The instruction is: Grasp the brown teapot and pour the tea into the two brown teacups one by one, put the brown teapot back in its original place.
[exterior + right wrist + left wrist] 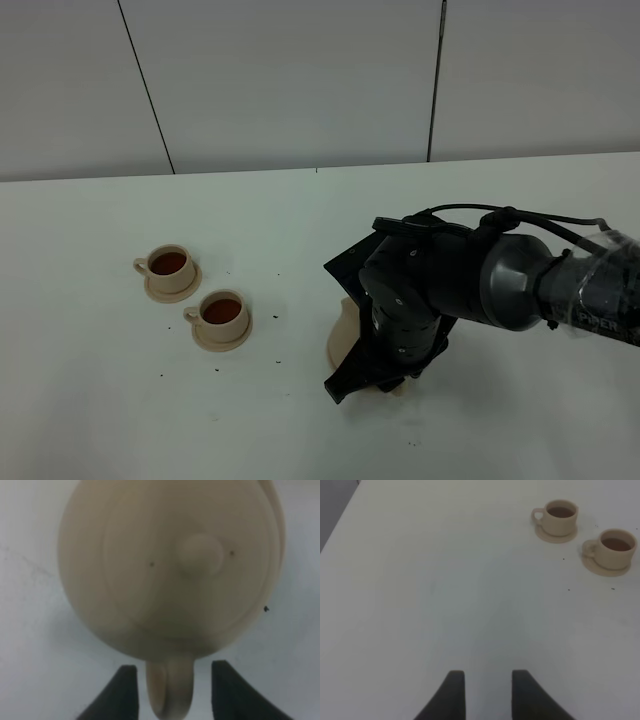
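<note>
The brown teapot (170, 565) fills the right wrist view from above, lid knob up, resting on the white table. Its loop handle (170, 692) lies between the two dark fingers of my right gripper (172, 672), which is open, with a gap on each side of the handle. In the exterior view my right arm (430, 290) covers most of the teapot (345, 325); a pale rim of the wide saucer (333, 353) shows beneath it. The two brown teacups (168, 266) (222, 313) stand on their small saucers to the left, both holding dark tea. My left gripper (488, 680) is open and empty.
Small dark specks lie scattered on the white table (300, 230) around the cups and teapot. A grey panelled wall (300, 80) runs behind the table. The left wrist view shows both cups (561, 516) (615, 547) some way beyond the left fingers.
</note>
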`<action>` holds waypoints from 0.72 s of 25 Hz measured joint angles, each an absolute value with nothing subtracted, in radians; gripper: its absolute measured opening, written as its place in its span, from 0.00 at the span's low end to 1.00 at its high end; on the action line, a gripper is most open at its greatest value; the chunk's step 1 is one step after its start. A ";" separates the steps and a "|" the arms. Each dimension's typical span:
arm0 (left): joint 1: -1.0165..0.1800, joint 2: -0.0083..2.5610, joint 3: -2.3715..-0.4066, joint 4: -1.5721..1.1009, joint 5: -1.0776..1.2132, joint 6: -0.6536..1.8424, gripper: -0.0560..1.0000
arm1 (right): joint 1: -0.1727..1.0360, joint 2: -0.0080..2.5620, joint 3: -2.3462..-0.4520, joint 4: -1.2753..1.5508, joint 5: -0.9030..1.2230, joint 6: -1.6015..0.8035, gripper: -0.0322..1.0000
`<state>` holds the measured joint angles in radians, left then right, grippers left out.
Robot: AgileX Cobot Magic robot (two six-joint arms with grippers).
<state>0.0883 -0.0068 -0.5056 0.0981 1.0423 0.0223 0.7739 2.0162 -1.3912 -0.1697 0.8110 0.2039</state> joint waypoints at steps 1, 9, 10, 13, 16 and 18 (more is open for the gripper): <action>0.088 -0.007 -0.506 0.098 1.042 0.022 0.34 | 0.774 2.016 -1.391 -0.170 0.816 0.204 0.38; 0.088 -0.007 -0.506 0.098 1.042 0.022 0.34 | 0.774 1.946 -1.391 -0.158 0.937 0.204 0.41; 0.088 -0.007 -0.506 0.098 1.042 0.022 0.34 | 0.774 1.930 -1.391 -0.158 0.950 0.204 0.41; 0.088 -0.007 -0.506 0.098 1.042 0.022 0.34 | 0.764 1.886 -1.391 -0.158 0.968 0.204 0.41; 0.088 -0.007 -0.506 0.099 1.042 0.022 0.34 | 0.711 1.851 -1.391 -0.151 0.984 0.208 0.41; 0.088 -0.007 -0.506 0.099 1.042 0.022 0.34 | 0.653 1.834 -1.391 -0.142 0.999 0.211 0.41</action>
